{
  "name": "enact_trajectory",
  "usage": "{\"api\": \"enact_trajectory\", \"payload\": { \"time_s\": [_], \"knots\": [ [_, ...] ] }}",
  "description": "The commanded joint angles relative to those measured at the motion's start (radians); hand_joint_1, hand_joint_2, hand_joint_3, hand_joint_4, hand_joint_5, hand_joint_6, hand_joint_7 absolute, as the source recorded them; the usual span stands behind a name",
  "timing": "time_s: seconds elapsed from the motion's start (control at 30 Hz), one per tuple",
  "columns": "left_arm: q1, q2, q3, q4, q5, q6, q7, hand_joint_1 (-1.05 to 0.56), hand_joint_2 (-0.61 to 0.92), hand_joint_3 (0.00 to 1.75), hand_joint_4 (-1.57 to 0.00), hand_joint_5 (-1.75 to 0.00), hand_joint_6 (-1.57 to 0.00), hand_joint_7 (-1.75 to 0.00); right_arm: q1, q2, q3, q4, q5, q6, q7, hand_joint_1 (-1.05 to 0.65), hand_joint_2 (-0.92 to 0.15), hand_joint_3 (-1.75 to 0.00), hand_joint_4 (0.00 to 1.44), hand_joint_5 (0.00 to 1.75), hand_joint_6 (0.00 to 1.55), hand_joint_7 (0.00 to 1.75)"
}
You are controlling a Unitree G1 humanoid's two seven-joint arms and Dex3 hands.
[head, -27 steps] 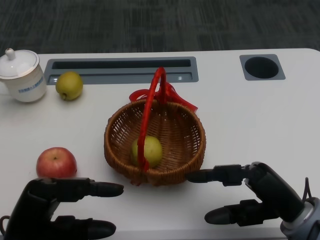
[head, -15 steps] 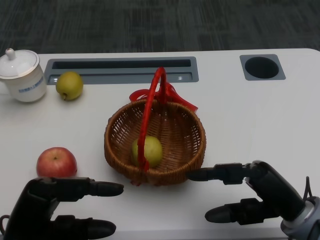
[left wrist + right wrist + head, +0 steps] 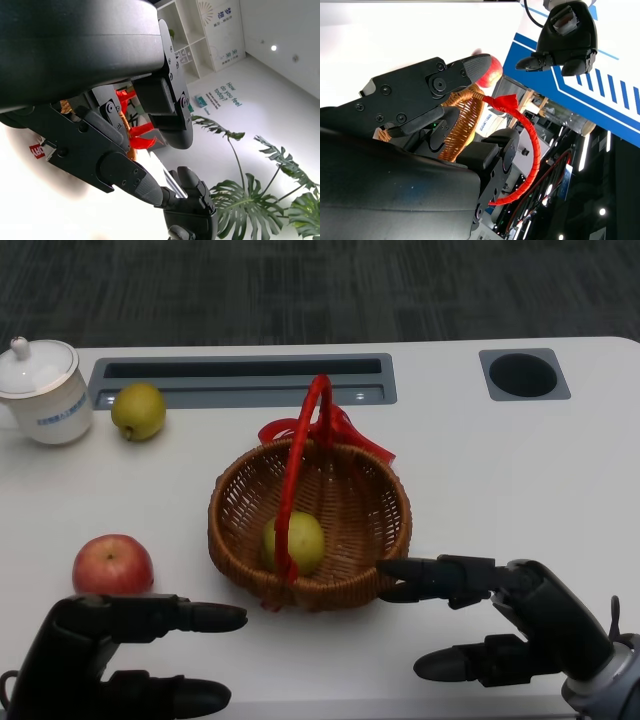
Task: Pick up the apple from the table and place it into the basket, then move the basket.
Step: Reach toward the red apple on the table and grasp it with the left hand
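Left hand (image 3: pixel 100 95) fills most of the view: rounded black shell, black fingers (image 3: pixel 120 172) spread, nothing held between them. Red basket handle ribbon (image 3: pixel 137 137) and a sliver of woven basket (image 3: pixel 65 106) visible behind the fingers. Right hand (image 3: pixel 190 205) beyond them. White counter (image 3: pixel 50 205) beneath. Potted plant (image 3: pixel 255 190) and shelving (image 3: pixel 192 37) in the background.

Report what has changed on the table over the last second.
The right hand has stayed almost in place, only its upper fingers shifting slightly by the basket's near rim; it holds nothing. The left hand, the red apple, the green fruit in the basket, the pear and the cup stayed put.
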Motion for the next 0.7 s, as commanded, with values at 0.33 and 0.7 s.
{"api": "enact_trajectory", "payload": {
  "time_s": [0.33, 0.7],
  "knots": [
    [-0.038, -0.025, 0.211, 0.031, 0.338, -0.123, 0.191, -0.62, 0.71, 0.00, -1.01, 0.00, -0.93, 0.00, -0.001, -0.004, -0.018, 0.002, -0.021, -0.026, -0.011, -0.43, -0.80, 0.00, 0.87, 0.00, 0.69, 0.02],
    [-0.153, 0.067, 0.384, 0.090, 1.043, -0.034, 0.782, -0.79, 0.68, 0.00, -0.62, 0.00, -0.54, 0.00, -0.004, -0.004, -0.018, 0.007, -0.035, -0.032, -0.017, -0.42, -0.80, 0.00, 0.87, 0.00, 0.70, 0.00]
  ]
}}
